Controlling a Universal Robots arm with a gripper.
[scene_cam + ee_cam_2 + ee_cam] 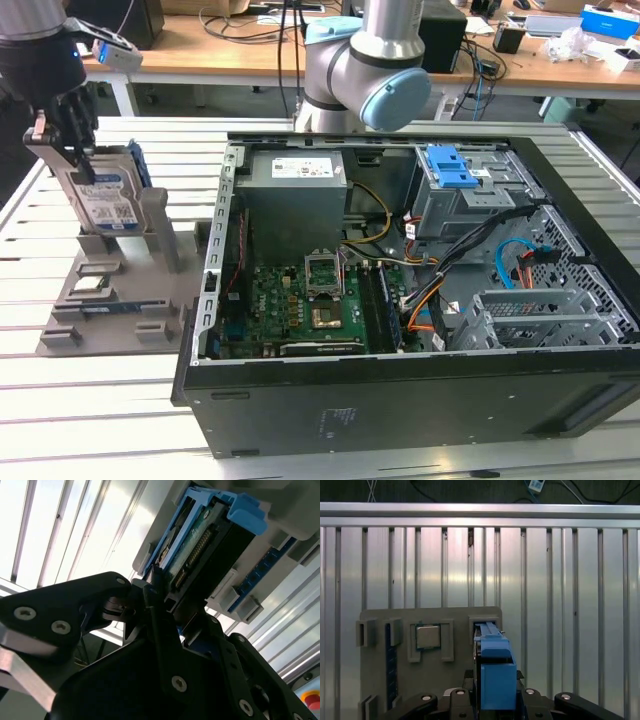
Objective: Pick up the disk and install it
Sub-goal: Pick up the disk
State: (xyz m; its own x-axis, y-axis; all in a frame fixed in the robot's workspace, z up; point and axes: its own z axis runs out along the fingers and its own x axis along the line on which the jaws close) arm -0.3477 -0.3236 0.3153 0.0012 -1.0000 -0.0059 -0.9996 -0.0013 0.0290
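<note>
I am holding the disk point(102, 205) with my gripper point(62, 143); my fingers point(152, 605) are pressing on its two flat sides near the upper end, so I am judging the grasp as clenched on it. The disk is standing upright in a slot of the grey holder point(110, 300); the holder is lying on the slatted table point(60, 420), at the exterior view's left of the open computer case point(400, 400); in the first wrist view the blue bracket point(495, 675) of the disk is sitting between my fingers.

I am thinking that the danger is coming from the grip being so near to one end; the lower part could be swinging, and the disk could be slipping or tilting between the pads. If it is tilting while it is in the slot, the bracket could be catching on the holder's posts and dragging the holder along. Inside the case, loose cables point(440, 290) are lying near the drive cage point(455, 185); they could be snagging the bracket.
</note>
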